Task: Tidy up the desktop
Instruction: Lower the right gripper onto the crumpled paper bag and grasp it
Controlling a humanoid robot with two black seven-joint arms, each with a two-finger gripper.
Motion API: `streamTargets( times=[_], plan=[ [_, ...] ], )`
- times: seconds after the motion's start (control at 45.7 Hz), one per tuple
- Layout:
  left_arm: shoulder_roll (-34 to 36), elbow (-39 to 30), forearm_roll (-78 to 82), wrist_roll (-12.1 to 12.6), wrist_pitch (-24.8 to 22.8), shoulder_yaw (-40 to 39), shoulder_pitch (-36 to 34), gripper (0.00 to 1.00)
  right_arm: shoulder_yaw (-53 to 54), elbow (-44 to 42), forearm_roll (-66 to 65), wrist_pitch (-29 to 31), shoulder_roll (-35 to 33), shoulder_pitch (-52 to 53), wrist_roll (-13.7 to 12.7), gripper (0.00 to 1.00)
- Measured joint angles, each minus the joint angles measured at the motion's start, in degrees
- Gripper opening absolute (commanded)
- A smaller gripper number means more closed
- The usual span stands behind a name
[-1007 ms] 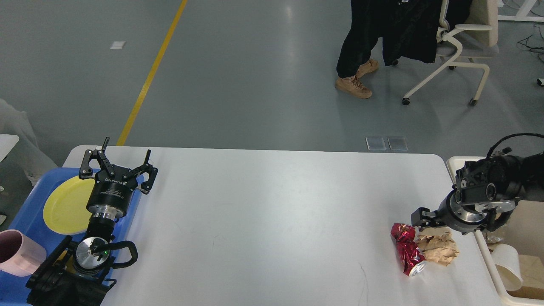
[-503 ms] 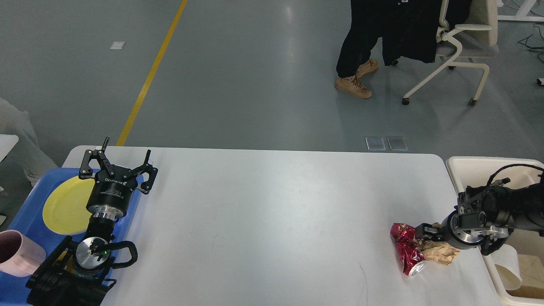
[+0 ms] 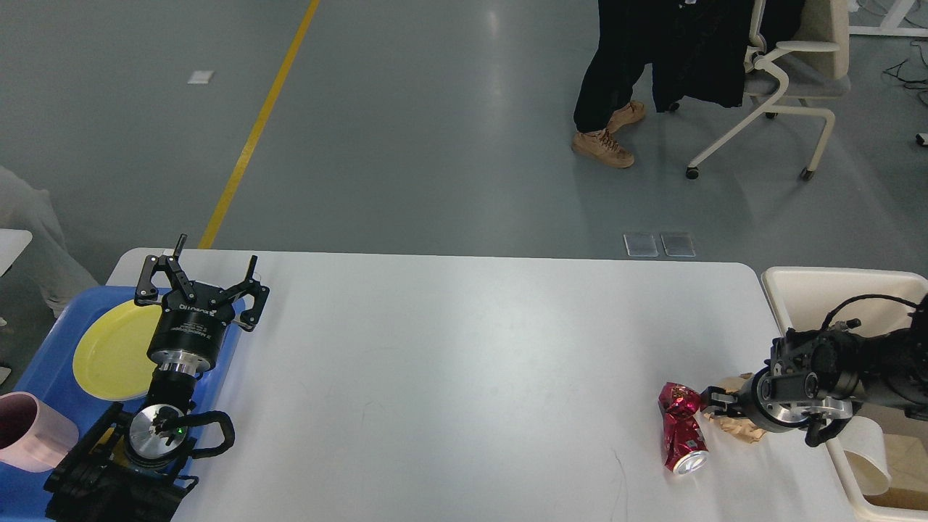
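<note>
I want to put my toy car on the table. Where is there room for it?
The white desktop is bare across its whole middle, from the open left gripper by the blue plastic tray over to the crushed red can. It is crowded near the right edge: can, crumpled brown paper and right gripper bunch together.

White lettering on the left gripper's (image 3: pixel 201 286) black body and the crushed red can (image 3: pixel 679 429) print are both too small to read.
</note>
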Motion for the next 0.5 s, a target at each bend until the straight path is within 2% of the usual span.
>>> streamTargets(
  times=[0.131, 0.153, 0.503],
  plan=[
    [0.0, 0.0, 0.0, 0.0, 0.0, 0.0, 0.0, 0.96, 0.0, 0.0, 0.0, -0.7, 0.0, -0.3, 0.0, 0.03],
    [0.0, 0.0, 0.0, 0.0, 0.0, 0.0, 0.0, 0.96, 0.0, 0.0, 0.0, -0.7, 0.0, -0.4, 0.0, 0.00],
    [0.0, 0.0, 0.0, 0.0, 0.0, 0.0, 0.0, 0.96, 0.0, 0.0, 0.7, -1.1, 0.0, -1.1, -0.8, 0.00]
  ],
)
